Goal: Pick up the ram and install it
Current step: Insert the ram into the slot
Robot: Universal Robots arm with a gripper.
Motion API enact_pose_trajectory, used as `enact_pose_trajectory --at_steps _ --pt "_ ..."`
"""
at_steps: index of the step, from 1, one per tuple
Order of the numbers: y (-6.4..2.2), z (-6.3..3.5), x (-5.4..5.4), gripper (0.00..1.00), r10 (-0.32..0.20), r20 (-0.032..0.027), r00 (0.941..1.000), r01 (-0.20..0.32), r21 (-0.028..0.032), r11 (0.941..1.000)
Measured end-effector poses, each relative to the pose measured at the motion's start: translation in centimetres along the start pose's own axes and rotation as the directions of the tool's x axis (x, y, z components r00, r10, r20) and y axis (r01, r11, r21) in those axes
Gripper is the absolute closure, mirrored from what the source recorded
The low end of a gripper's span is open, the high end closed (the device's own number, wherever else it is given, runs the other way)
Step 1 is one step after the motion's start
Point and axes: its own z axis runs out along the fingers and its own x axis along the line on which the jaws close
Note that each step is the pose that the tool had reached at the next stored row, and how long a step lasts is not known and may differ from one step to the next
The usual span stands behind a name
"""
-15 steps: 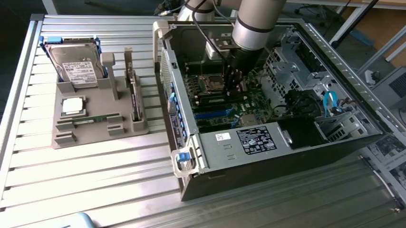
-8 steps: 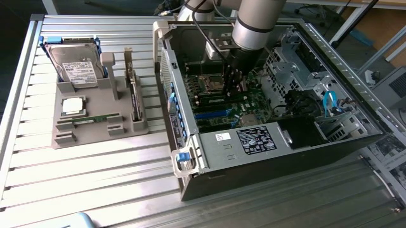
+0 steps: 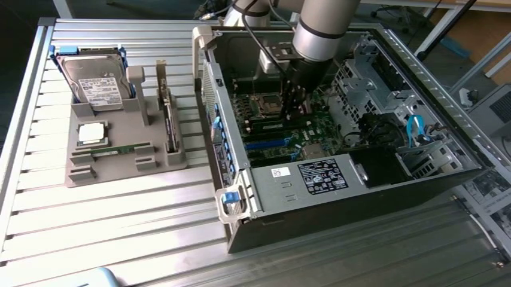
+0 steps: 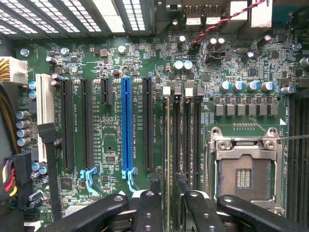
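The ram (image 4: 167, 145) stood on edge in the motherboard's (image 4: 111, 125) memory slot beside the CPU socket (image 4: 244, 176), its long axis parallel to the blue expansion slot (image 4: 126, 128). The arm reached straight down into the computer case (image 3: 239, 203). The gripper (image 4: 168, 198) straddled the thin green stick, fingers (image 4: 148, 208) parted, not clamping.

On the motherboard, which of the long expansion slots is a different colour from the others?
The blue slot. It stands among long black slots, and it is the only coloured one, with a light-blue latch at its end near the gripper.
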Motion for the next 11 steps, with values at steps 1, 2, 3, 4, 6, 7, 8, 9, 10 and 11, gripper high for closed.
enact_pose_trajectory --at_steps 1,2,3,4,6,7,8,9,10,11 --pt "0.0 -0.07 0.0 0.74 0.0 0.0 1.0 0.0 0.0 1.0" --pt "0.0 -0.15 0.0 0.74 0.0 0.0 1.0 0.0 0.0 1.0" --pt "0.0 -0.23 0.0 0.74 0.0 0.0 1.0 0.0 0.0 1.0" --pt "-0.01 -0.31 0.0 0.74 0.0 0.0 1.0 0.0 -0.0001 1.0" --pt "0.0 -0.45 -0.05 0.74 0.0 0.0001 1.0 0.0 0.0 1.0" --pt "0.0 -0.51 -0.1 0.74 0.0 0.0001 1.0 0.0 0.0 1.0" --pt "0.0 -0.58 -0.15 0.74 0.0 0.0 1.0 0.0 0.0 1.0" --pt "0.0 -0.64 -0.22 0.74 0.0 0.0 1.0 0.0 0.0001 1.0" --pt "0.0 -0.69 -0.29 0.75 0.0 0.0 1.0 0.0 0.0 1.0" --pt "0.0 -0.72 -0.33 0.75 0.0 -0.0001 1.0 0.0 0.0 1.0"
